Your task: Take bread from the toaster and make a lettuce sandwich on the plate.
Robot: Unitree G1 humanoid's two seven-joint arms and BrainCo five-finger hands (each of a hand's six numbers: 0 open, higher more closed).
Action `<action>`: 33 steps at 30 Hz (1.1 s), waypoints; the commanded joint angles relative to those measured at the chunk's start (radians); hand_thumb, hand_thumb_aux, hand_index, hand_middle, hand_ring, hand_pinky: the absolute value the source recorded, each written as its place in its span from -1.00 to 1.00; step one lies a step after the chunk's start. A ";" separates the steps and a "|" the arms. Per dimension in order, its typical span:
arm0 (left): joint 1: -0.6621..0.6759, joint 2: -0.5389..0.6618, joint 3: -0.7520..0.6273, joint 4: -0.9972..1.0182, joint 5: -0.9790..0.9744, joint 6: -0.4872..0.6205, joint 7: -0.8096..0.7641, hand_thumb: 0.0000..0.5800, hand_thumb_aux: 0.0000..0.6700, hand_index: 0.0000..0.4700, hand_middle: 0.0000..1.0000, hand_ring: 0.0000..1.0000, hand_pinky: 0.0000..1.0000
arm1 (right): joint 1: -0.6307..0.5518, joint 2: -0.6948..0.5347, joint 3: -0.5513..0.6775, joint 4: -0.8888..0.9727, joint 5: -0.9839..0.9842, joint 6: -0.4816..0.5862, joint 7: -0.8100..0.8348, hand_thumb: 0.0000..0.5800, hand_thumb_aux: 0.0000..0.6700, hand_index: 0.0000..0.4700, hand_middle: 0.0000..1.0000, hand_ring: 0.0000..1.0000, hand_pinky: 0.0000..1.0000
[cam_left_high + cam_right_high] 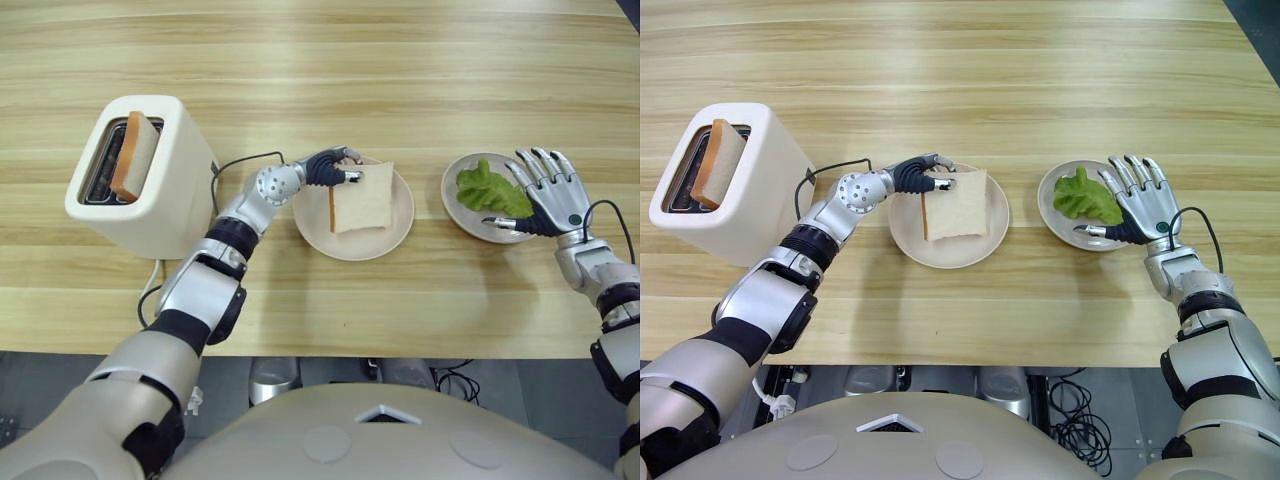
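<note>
On the centre plate (350,246), ease the curled left hand (330,167) off the bread slice (362,200) edge it pinches without dragging, then close the splayed, empty right hand (555,190) on the lettuce (488,190) in the right dish (470,221); second slice (135,155) upright in toaster (170,195), far left.

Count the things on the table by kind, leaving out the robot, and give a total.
Toaster: 1
Bread slices: 2
Plates: 2
Lettuce leaf: 1
Total: 6
</note>
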 commanded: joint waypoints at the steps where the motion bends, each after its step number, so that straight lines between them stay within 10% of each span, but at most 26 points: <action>1: -0.010 0.022 -0.043 0.025 0.067 -0.015 0.018 0.07 -0.36 -0.38 1.00 1.00 1.00 | -0.006 0.009 0.021 0.025 0.025 0.005 0.044 -0.52 -0.74 -0.75 -1.00 -1.00 -1.00; 2: -0.012 0.028 -0.056 0.028 0.088 -0.019 0.032 -1.00 -1.00 -1.00 1.00 1.00 1.00 | -0.008 0.009 0.025 0.029 0.029 0.003 0.052 0.04 -0.39 -0.40 -1.00 -1.00 -1.00; 3: -0.015 0.033 -0.069 0.031 0.110 -0.022 0.053 -1.00 -1.00 -1.00 1.00 1.00 1.00 | -0.010 0.011 0.028 0.033 0.034 0.002 0.065 0.52 0.02 0.00 -1.00 -1.00 -1.00; 6: -0.026 0.041 -0.094 0.035 0.155 -0.027 0.101 -1.00 -1.00 -1.00 1.00 1.00 1.00 | -0.012 0.018 0.031 0.050 0.051 0.007 0.098 0.60 0.11 0.08 -1.00 -1.00 -1.00; 18: -0.057 0.041 -0.127 0.044 0.216 -0.049 0.185 -1.00 -1.00 -1.00 1.00 1.00 1.00 | -0.024 0.059 0.038 0.110 0.135 0.047 0.287 0.36 -0.13 -0.15 -1.00 -1.00 -1.00; 23: -0.055 0.042 -0.128 0.048 0.220 -0.058 0.199 -1.00 -1.00 -1.00 1.00 1.00 1.00 | -0.028 0.066 0.047 0.108 0.150 0.045 0.284 0.55 0.05 0.03 -1.00 -1.00 -1.00; 25: -0.053 0.046 -0.124 0.041 0.218 -0.062 0.203 -1.00 -1.00 -1.00 1.00 1.00 1.00 | -0.028 0.064 0.046 0.102 0.156 0.043 0.259 1.00 1.00 0.96 -1.00 -1.00 -1.00; 30: -0.054 0.076 -0.108 0.007 0.221 -0.062 0.257 -1.00 -1.00 -1.00 1.00 1.00 1.00 | -0.030 0.058 0.035 0.091 0.169 0.025 0.178 1.00 1.00 0.96 -1.00 -1.00 -1.00; 32: -0.054 0.090 -0.105 -0.007 0.225 -0.061 0.278 -1.00 -1.00 -1.00 0.11 0.11 0.11 | -0.033 0.059 0.037 0.090 0.168 0.021 0.168 1.00 1.00 0.96 -1.00 -1.00 -1.00; 33: -0.054 0.096 -0.106 -0.014 0.228 -0.059 0.287 -1.00 -1.00 -1.00 -0.02 -0.02 -0.02 | -0.034 0.059 0.038 0.092 0.168 0.021 0.167 1.00 1.00 0.96 -1.00 -1.00 -1.00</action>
